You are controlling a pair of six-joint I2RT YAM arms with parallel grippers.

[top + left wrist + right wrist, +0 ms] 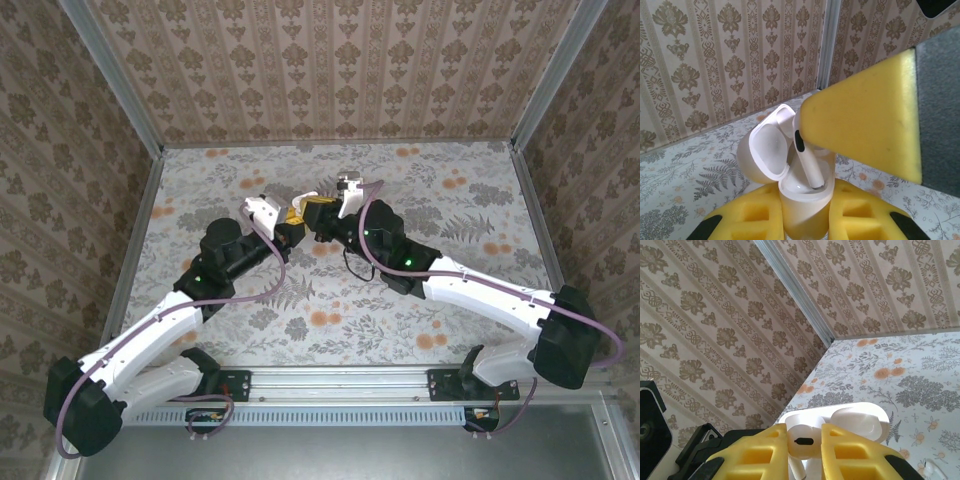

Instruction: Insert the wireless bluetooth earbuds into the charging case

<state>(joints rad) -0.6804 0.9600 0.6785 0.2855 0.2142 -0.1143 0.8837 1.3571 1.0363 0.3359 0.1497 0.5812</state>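
Nearest your left wrist camera, the left pincer [806, 215] is clenched on the lower body of the charging case [799, 197], one yellow finger on each side, and holds it upright with the mouth up. The earbud [809, 162] stands in the case's right-hand well. Its long axis is close to vertical, with the stem tip down inside the well and the head up, leaning a little left toward the lid [769, 150]. The lid is swung open and back on the left.

Your right pincer [804, 442] grasps the earbud's head from the side, its fingers closed on either side. One of its yellow pads overhangs the right side of the case.

Seen from the top, the two pincers meet above the middle of the counter [340, 310]. There is bare floral surface all round them, and they are well apart from the side rails and the patterned walls [330, 70].
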